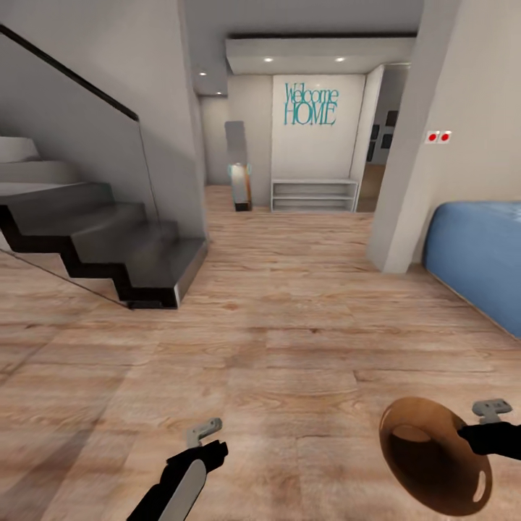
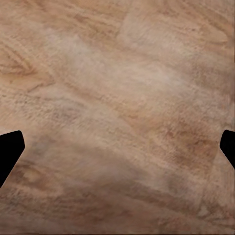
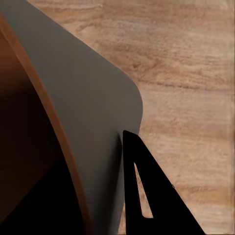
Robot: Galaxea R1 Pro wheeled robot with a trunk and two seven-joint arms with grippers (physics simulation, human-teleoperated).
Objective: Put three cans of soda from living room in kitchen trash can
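Observation:
The tash can (image 1: 434, 463), grey outside and dark brown inside, hangs tilted at the lower right of the head view with its mouth turned toward the camera. My right gripper (image 1: 472, 437) is shut on its rim. In the right wrist view, one dark finger (image 3: 152, 196) lies against the bin's outer wall (image 3: 88, 117). A paler oval shows inside the bin; I cannot tell what it is. My left gripper (image 1: 206, 430) is open and holds nothing, with its fingertips wide apart over bare wood floor (image 2: 117, 147). The cans of soda are out of view.
I am in a hallway with a light wood floor (image 1: 275, 318). A dark staircase (image 1: 108, 246) stands at the left. A white wall corner (image 1: 405, 188) and blue furniture (image 1: 477, 253) are at the right. Ahead, a low white shelf (image 1: 315, 195) sits under a "Welcome HOME" sign.

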